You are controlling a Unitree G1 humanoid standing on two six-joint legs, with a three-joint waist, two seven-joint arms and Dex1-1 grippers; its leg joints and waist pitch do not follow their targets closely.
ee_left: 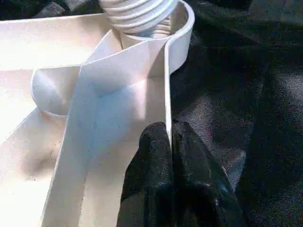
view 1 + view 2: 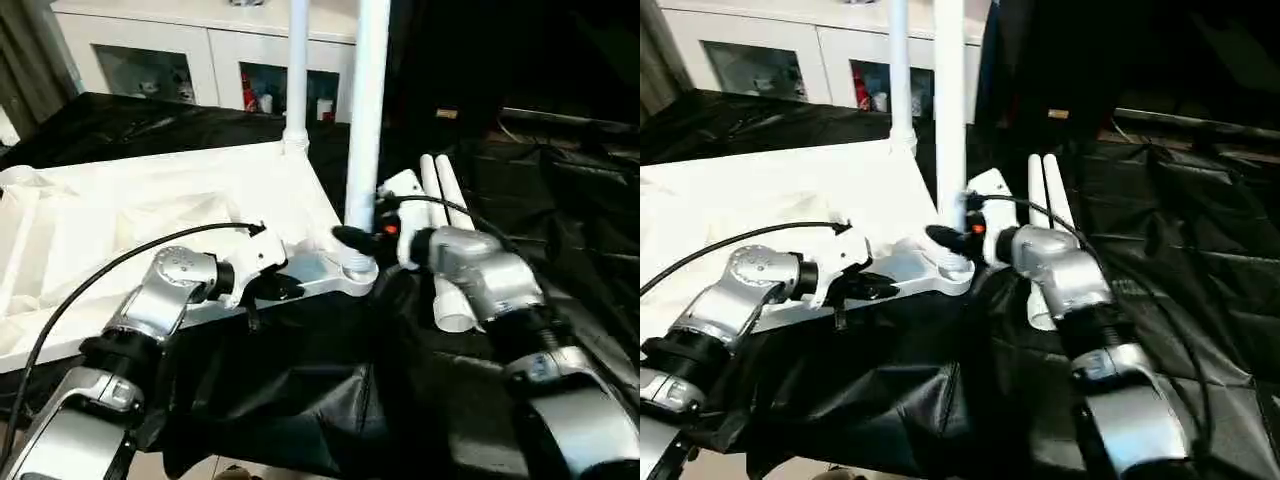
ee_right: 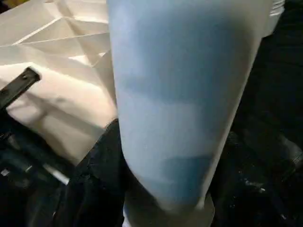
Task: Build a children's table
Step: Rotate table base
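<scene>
The tabletop (image 2: pixel 150 210) lies upside down on the black-draped surface (image 2: pixel 300 400), ribs up, stretching from my 12 o'clock toward my 9. Its near right corner holds a leg (image 2: pixel 366 120) standing straight up in the socket, long axis vertical, and a second leg (image 2: pixel 297 70) stands upright in the far corner at about 12 o'clock behind it. My right pincer (image 2: pixel 352 240) is the nearer one to the near leg: it is about half open around the base just above the socket, with the leg directly ahead of it. I judge any turning or pressing must follow that vertical axis down into the socket. My left pincer (image 1: pixel 170 142) is pinched shut on the thin rim of the tabletop, at about 9 o'clock from the socket, steadying it. Two spare legs (image 2: pixel 445 240) lie side by side on the surface at my 2 o'clock, just past my right wrist, long axes running away from me.
</scene>
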